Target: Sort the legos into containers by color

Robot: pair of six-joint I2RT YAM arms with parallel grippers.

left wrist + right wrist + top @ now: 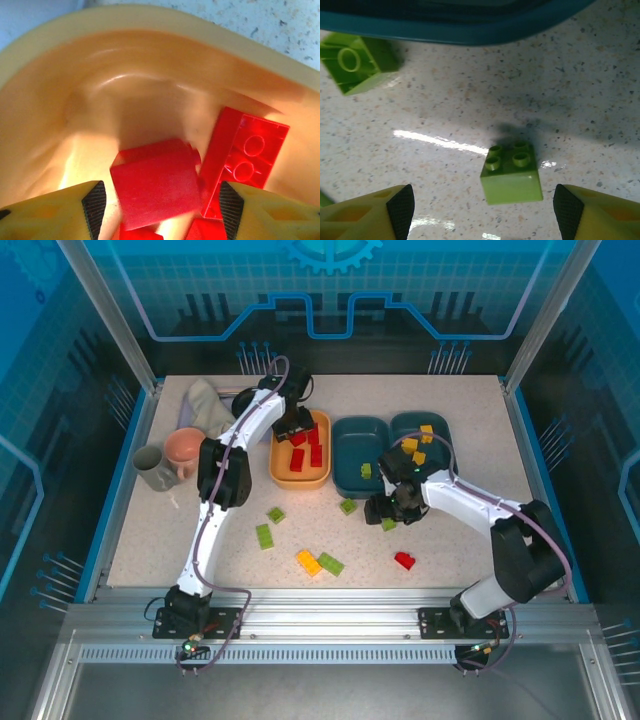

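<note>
Right gripper [484, 215]: jaws apart, empty. A lime green square brick [512, 173] lies studs-up between the fingers, lower centre and slightly right, with no long axis. The dark teal tray [455, 25] sits just beyond, along the top edge. Left gripper [161, 212]: jaws apart over the light orange tray [60, 100], with a red brick [155, 182] apparently loose between them.

Three trays: one orange tray [300, 481], two teal trays [354, 440]. Two cups: grey cup [150, 468], pink cup [186, 448]. One cloth [205, 400]. Red bricks [404, 560]: one loose on the table [150, 550], about four in the orange tray; left arm [200, 550] covers some, so rough. Green bricks [264, 536]: six, five on the table, one in the middle teal tray. Yellow bricks [308, 561]: one on the table, roughly four in the right teal tray.
</note>
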